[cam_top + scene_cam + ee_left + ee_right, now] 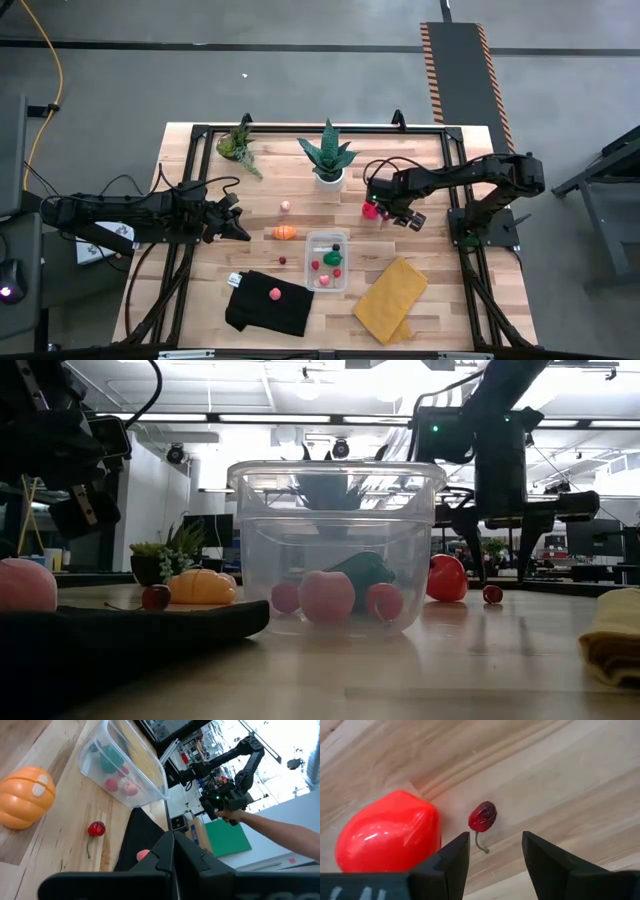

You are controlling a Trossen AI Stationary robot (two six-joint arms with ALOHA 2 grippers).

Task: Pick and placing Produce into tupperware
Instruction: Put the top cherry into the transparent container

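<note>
The clear tupperware (pixel 327 260) stands near the table's middle with a green piece and several red and pink pieces of produce inside (pixel 328 595). My right gripper (pixel 495 845) is open and points down above a small dark red cherry (pixel 482 816), which lies on the wood beside a glossy red fruit (pixel 387 837). In the low view its fingers (pixel 470 550) hang above the cherry (pixel 492 594). My left gripper (pixel 240 228) is shut and waits at the table's left, near an orange produce piece (pixel 285 233).
A black cloth (pixel 268 302) with a pink piece (pixel 274 293) on it lies at the near edge, and a yellow cloth (pixel 392 298) lies to its right. Two potted plants (pixel 328 155) (pixel 238 145) stand at the far side. Another cherry (pixel 96 828) and a small pink piece (pixel 285 206) lie loose.
</note>
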